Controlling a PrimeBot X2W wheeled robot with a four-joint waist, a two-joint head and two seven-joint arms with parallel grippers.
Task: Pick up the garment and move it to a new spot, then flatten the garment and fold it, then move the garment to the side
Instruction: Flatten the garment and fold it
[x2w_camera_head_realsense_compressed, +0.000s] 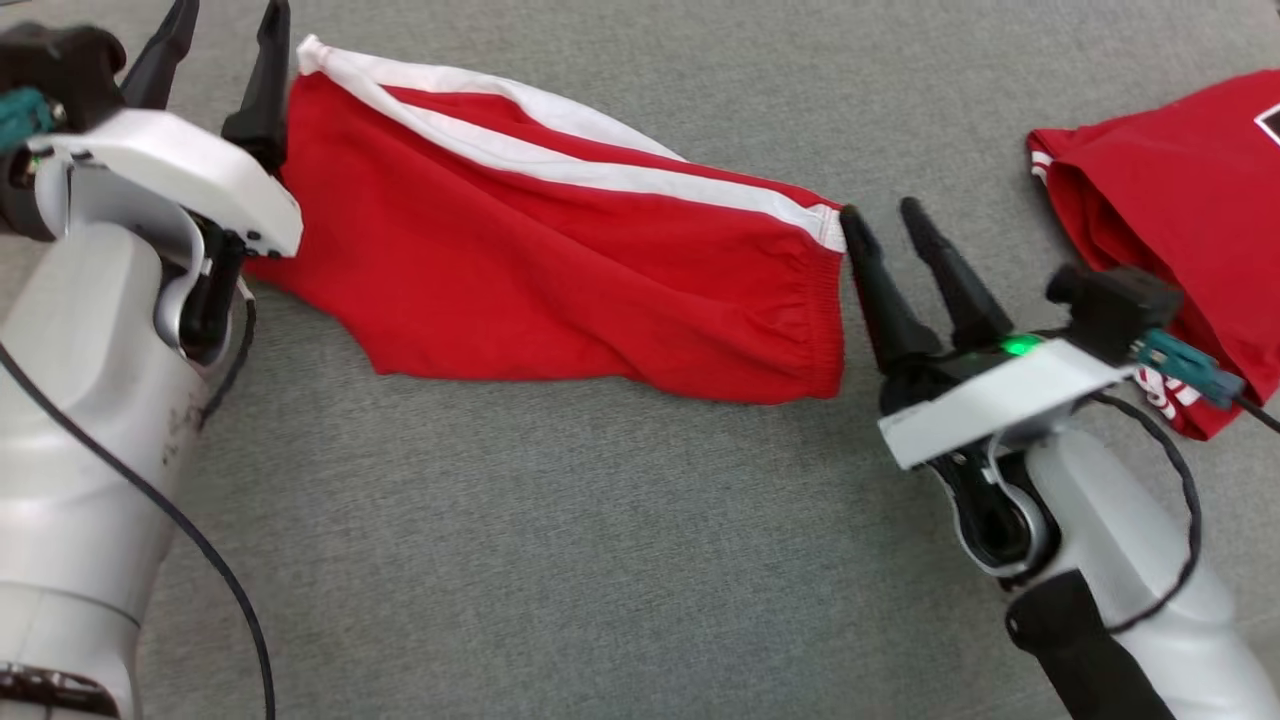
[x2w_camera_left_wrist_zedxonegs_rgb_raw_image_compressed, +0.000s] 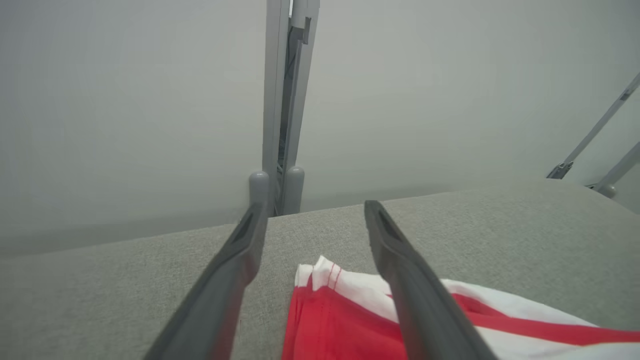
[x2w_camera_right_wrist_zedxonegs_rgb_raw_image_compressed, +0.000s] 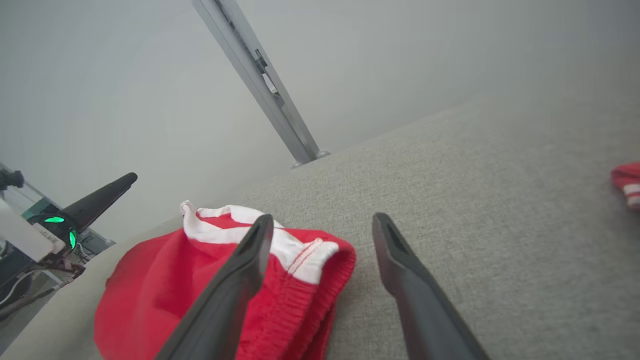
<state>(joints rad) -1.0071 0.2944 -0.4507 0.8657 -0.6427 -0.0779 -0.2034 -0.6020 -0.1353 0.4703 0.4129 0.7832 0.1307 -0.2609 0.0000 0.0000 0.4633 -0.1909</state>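
The garment (x2w_camera_head_realsense_compressed: 560, 260), red shorts with a white side stripe, is lying flat on the grey counter (x2w_camera_head_realsense_compressed: 600, 560), stretching between your two hands.

Your left hand (x2w_camera_head_realsense_compressed: 230, 12) is standing with its fingers spread wide and is holding nothing. The white-striped leg end (x2w_camera_left_wrist_zedxonegs_rgb_raw_image_compressed: 320, 275) is lying below and between its fingers, towards the inner one. That finger (x2w_camera_left_wrist_zedxonegs_rgb_raw_image_compressed: 415, 300) is not touching the cloth.

Your right hand (x2w_camera_head_realsense_compressed: 880, 210) is also gaping wide and empty. The elastic waistband (x2w_camera_right_wrist_zedxonegs_rgb_raw_image_compressed: 305, 300) is lying just beside its inner finger (x2w_camera_right_wrist_zedxonegs_rgb_raw_image_compressed: 225, 300), while the outer finger is hovering over bare counter.

A second red garment (x2w_camera_head_realsense_compressed: 1180, 190) is lying on the far side of your right hand, well apart from the shorts. The frame edge is cutting it off, and the wrist is covering its near part.

The left fingertips are running out of the head view's top edge. The left wrist housing is hiding the shorts' near corner.
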